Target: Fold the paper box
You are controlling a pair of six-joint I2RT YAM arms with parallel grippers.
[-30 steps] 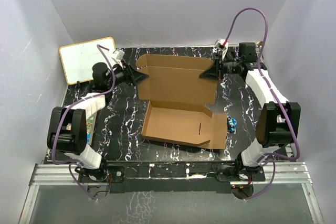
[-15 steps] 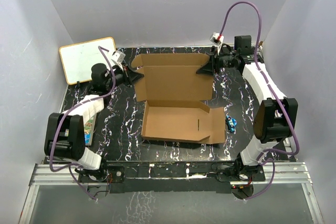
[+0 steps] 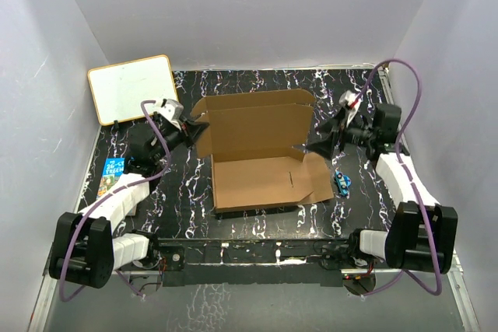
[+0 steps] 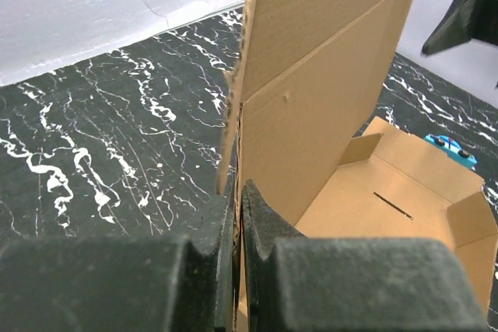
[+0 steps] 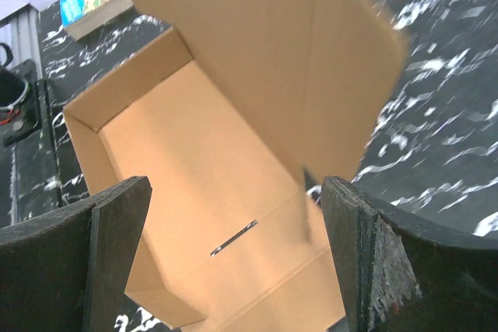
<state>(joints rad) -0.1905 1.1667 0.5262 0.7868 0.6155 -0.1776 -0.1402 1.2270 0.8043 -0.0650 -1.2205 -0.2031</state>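
The paper box [image 3: 264, 180] is a brown cardboard mailer in the middle of the table. Its shallow tray lies flat and its lid [image 3: 253, 120] stands up behind it. My left gripper [image 3: 199, 128] is shut on the lid's left edge. In the left wrist view the pads [image 4: 261, 219] pinch the cardboard sheet [image 4: 311, 91] between them. My right gripper [image 3: 315, 136] is open at the box's right side and holds nothing. In the right wrist view its fingers [image 5: 362, 258] stand wide apart above the tray's floor [image 5: 202, 176], which has a slot cut in it.
A white board [image 3: 131, 87] with a tan frame leans at the back left. A colourful book [image 3: 113, 172] lies by the left arm. A small blue object [image 3: 342, 183] sits just right of the tray. Grey walls close in three sides of the table.
My left gripper closed on the lid's left edge. My right gripper let go of the lid's right corner, opened wide and drew nearer. The box's tray stayed in about the same place.
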